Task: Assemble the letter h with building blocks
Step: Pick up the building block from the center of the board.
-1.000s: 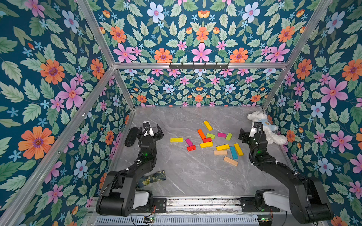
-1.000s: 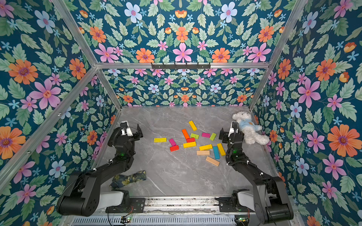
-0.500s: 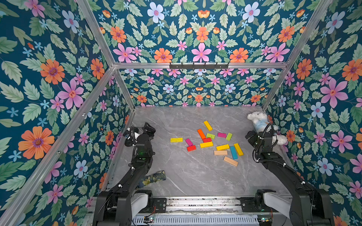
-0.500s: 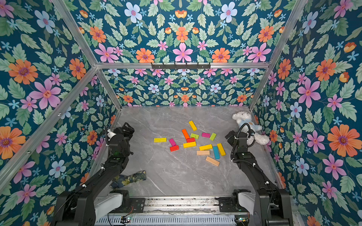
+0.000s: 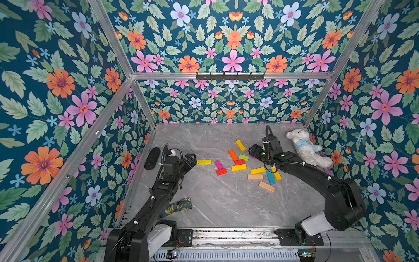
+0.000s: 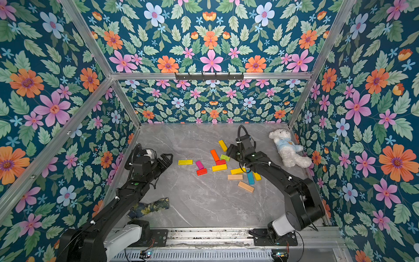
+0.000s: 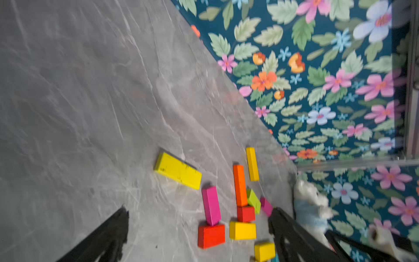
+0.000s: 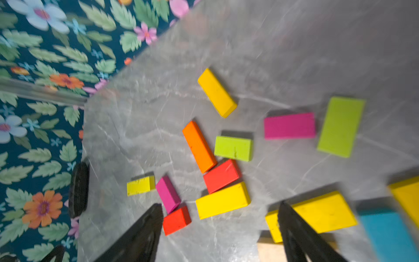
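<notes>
My left gripper point(image 5: 191, 160) hovers with jaws spread wide and empty, a yellow bar point(image 5: 204, 162) just ahead of its fingertips. My right gripper point(image 5: 252, 151), jaws parted and holding nothing, hangs above the scattered building blocks point(image 5: 238, 167), a lime bar point(image 5: 243, 157) just beside it on the table point(image 5: 215, 204).

A white teddy bear point(image 5: 306, 148) in a light blue shirt lies on the gray table point(image 5: 226, 204), near the far right corner. A flat black oval thing point(image 5: 152, 158) lies by the left wall, and a small crumpled cloth point(image 5: 178, 205) with leaves on it lies near the front. The walls point(image 5: 56, 90) are dark blue with big flowers, and a black bar with hooks point(image 5: 230, 76) sits high on the back wall.
</notes>
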